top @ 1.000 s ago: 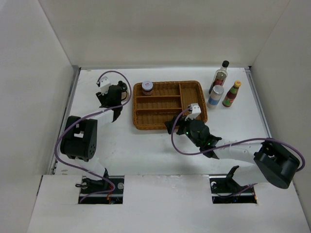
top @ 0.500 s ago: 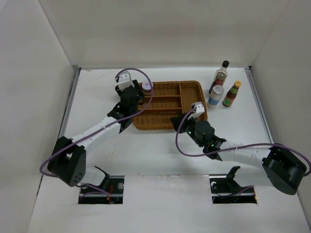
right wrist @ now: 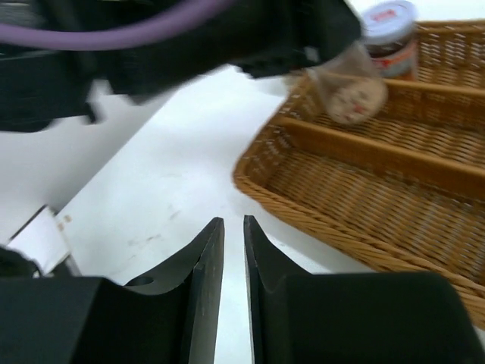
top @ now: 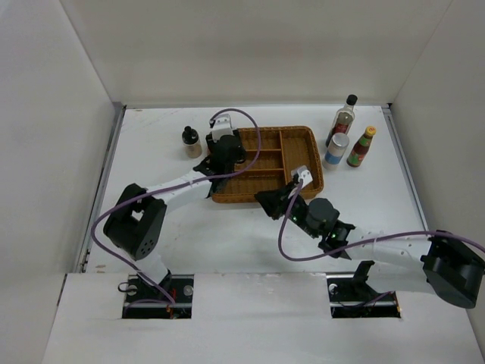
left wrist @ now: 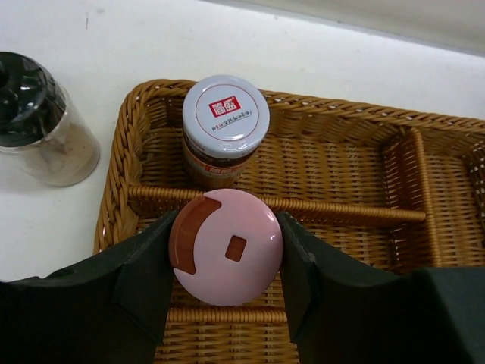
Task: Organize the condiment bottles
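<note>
**Pink-lidded jar held over the basket's left end**

A round pink-lidded jar (left wrist: 227,249) is gripped between the left fingers (left wrist: 148,265), over the left end of the woven wicker basket (left wrist: 125,152). Just beyond it, a brown jar with a pale printed lid (left wrist: 225,115) stands in the far-left compartment. A short black-capped jar (left wrist: 30,98) stands on the white table (top: 144,144), left of the basket.

3 bottles are grouped to the basket's right: a tall clear black-capped bottle (top: 343,117), a silver-lidded blue-white bottle (top: 336,149) and a red sauce bottle with a yellow cap (top: 361,148).

The left arm is stretched forward to the basket. The right arm is reached leftward, raised, by the basket's near rim. The right fingers (right wrist: 201,258) are nearly closed, with nothing between them.

Pink-lidded jar (left wrist: 226,248), over the basket (left wrist: 356,174): body hidden under its lid. Short black-capped jar (left wrist: 42,121), left of the basket: cropped by picture edge.
</note>
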Motion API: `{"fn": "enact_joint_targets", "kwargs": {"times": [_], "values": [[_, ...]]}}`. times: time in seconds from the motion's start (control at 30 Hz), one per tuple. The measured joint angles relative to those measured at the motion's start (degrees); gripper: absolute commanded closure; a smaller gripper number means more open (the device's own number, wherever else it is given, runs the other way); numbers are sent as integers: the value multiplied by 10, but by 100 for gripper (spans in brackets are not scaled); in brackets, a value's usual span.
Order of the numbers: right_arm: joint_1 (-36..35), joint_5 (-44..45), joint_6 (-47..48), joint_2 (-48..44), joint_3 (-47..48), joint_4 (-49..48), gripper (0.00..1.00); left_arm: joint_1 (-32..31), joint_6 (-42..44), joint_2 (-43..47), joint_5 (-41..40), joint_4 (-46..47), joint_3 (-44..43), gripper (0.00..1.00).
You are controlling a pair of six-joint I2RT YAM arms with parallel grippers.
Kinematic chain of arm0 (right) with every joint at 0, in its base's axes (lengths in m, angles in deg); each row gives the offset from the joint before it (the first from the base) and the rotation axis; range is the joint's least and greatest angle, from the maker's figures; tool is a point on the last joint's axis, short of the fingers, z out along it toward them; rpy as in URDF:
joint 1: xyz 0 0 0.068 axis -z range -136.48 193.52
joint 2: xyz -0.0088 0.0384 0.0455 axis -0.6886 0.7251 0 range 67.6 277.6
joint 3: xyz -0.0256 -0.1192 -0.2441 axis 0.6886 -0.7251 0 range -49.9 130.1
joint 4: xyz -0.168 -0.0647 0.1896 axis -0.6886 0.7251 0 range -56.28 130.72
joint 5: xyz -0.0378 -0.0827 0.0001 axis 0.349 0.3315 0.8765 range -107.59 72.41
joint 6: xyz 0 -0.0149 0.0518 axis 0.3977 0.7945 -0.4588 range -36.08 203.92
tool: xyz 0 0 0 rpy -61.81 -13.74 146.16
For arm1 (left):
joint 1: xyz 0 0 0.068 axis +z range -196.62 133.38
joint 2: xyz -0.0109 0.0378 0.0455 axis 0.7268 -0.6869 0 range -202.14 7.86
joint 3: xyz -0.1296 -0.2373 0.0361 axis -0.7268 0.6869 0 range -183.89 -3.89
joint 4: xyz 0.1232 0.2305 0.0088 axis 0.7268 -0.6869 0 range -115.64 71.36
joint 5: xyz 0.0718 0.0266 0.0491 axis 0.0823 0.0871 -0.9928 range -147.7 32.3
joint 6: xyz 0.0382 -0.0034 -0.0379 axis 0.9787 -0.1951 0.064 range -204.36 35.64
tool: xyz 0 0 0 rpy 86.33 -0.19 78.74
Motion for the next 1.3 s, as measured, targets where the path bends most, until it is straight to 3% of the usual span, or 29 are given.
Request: {"fn": "enact_joint_targets", "kwargs": {"times": [0.13, 0.57, 0.8, 0.93, 1.13, 1.3], "values": [[-15, -9, 15, 0, 0, -17, 70, 0, 0, -38, 0, 0, -12, 63], [-43, -56, 46, -19, -14, -49, 53, -1, 1, -67, -11, 0, -11, 8], [-64, -72, 63, -3, -14, -59, 48, 2, 2, 65, -11, 2, 38, 8], [-64, -73, 63, 2, -14, -63, 52, 48, 0, 106, -10, 29, 37, 9], [-64, -74, 66, 27, -14, -68, 50, 143, 0, 36, 2, 12, 4, 11], [-68, -73, 69, 49, -10, -70, 40, 183, 1, -25, 18, -19, -23, 11]]}}
